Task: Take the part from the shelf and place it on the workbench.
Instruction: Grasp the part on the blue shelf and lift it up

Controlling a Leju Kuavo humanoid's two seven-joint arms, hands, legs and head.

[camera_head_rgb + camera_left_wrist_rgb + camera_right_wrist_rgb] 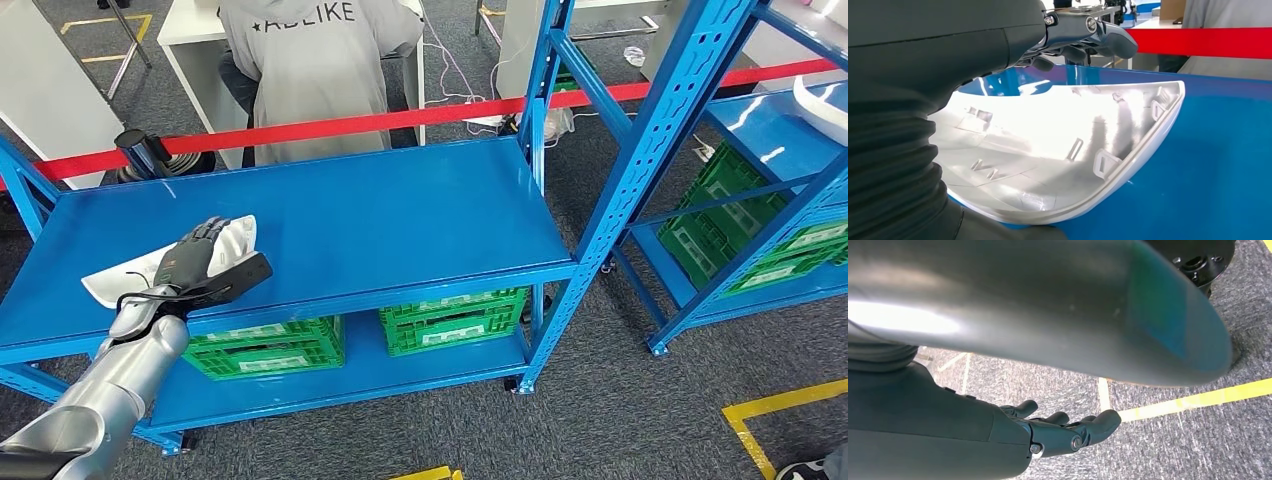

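The white part (pixel 150 265) lies on the blue worktop (pixel 380 220), near its front left edge. Its long side runs left to right. The left hand (pixel 205 262) rests on top, fingers extended over it. The right hand (pixel 1068 430) hangs low, holding nothing, fingers loosely curled.

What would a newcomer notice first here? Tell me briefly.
First, the left robot hand lying over a white part on the near left of the blue shelf; the left wrist view shows the part's ribbed, glossy inside. Next, the red tape across the far side, with a person in grey behind it.
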